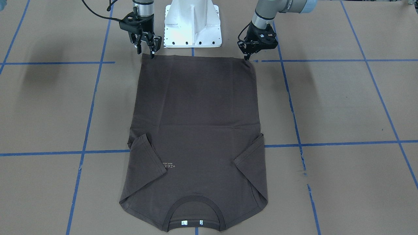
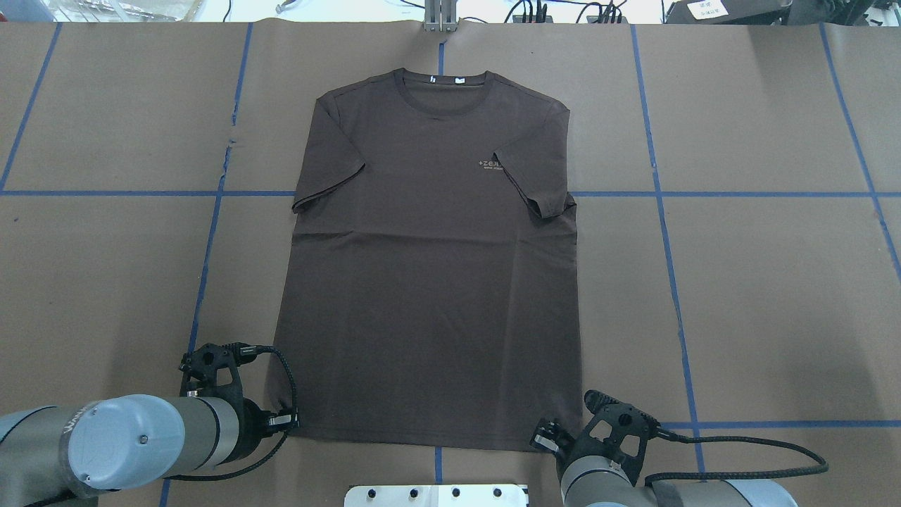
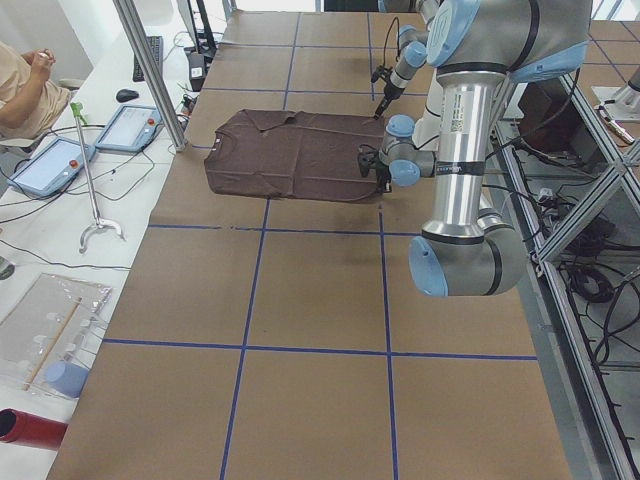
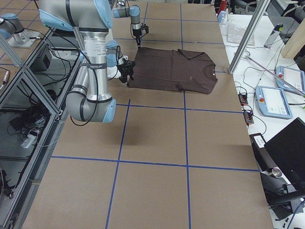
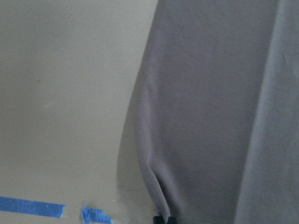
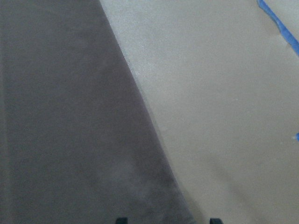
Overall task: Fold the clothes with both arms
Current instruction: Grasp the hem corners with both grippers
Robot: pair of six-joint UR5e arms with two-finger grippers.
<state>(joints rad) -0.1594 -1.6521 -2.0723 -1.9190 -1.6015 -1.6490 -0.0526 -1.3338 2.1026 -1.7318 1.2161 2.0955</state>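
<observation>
The left gripper [image 1: 246, 58] is pinching the T-shirt [image 1: 196, 124] at its near hem corner, jaws pressed together. The right gripper [image 1: 145, 51] is sitting spread astride the other hem corner, gripping nothing. The shirt is lying flat, its long axis running away from both arms to the collar [image 1: 196, 196], and the white pedestal [image 1: 192, 26] is standing just behind the hem between them.

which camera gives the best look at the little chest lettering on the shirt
Overhead exterior: the chest lettering on the T-shirt sits upright, its end under a folded sleeve. Front-facing shows it upside down. Side views make it too small to read; wrist cameras miss it.
</observation>
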